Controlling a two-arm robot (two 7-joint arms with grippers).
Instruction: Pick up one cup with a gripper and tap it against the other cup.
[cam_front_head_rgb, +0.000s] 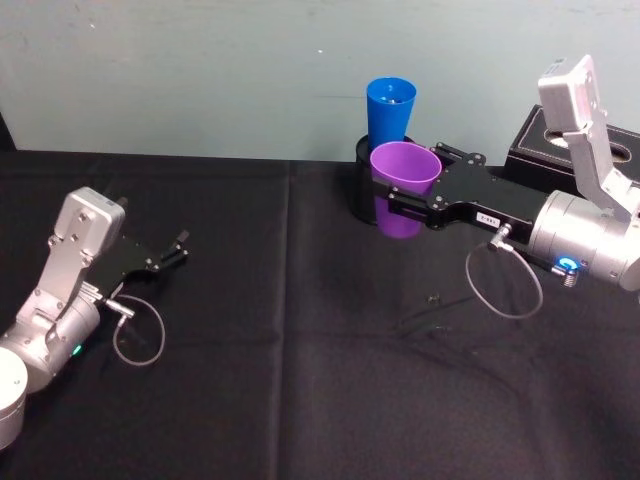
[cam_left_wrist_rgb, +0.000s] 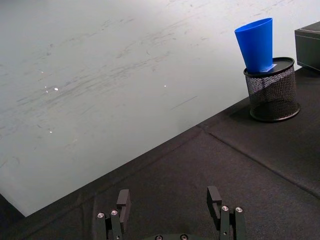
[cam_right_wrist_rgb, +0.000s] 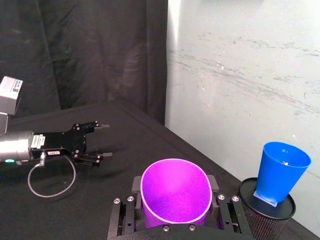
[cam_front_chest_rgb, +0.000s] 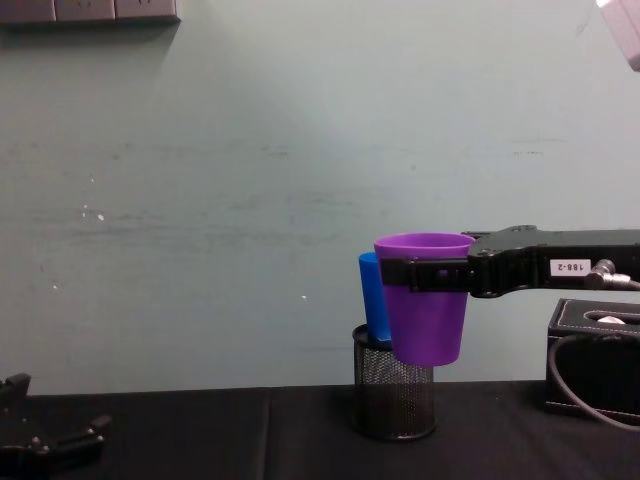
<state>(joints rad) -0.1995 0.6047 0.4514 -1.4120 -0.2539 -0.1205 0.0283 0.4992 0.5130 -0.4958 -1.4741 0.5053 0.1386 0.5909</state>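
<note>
- Black table (cam_front_head_rgb: 300, 380) as work surface, with the task items grouped at back centre near the wall.
- Right gripper (cam_front_head_rgb: 400, 190) reaching in from the right, clamped on purple cup (cam_front_head_rgb: 405, 170), one finger on each side just under the rim.
- Left gripper (cam_front_head_rgb: 183, 248) parked low on the left side of the table, fingers spread wide, holding nothing, well apart from both cups.
- Black box (cam_front_head_rgb: 530, 140) at far right behind the right arm. Not part of the job.
- Mesh holder (cam_front_chest_rgb: 390, 400) standing on the table at back centre, carrying blue cup (cam_left_wrist_rgb: 256, 42), base down and upright on its flat closed top.
- Purple cup held upright, mouth up, clear of the table. In the chest view, its bottom hanging about level with the holder's rim, just in front of the blue cup.
- Visible gap between the two cups in the right wrist view, overlap in the chest view. Judged near but not touching.
- Status: pick-up done, carry to the blue cup mostly done, tap not yet made.
- Left to do: a short nudge of the purple cup toward the blue cup's upper wall until contact.
- Caution, as a judgement: blue cup apparently loose on the holder, so a light tap only, or risk tipping it.
</note>
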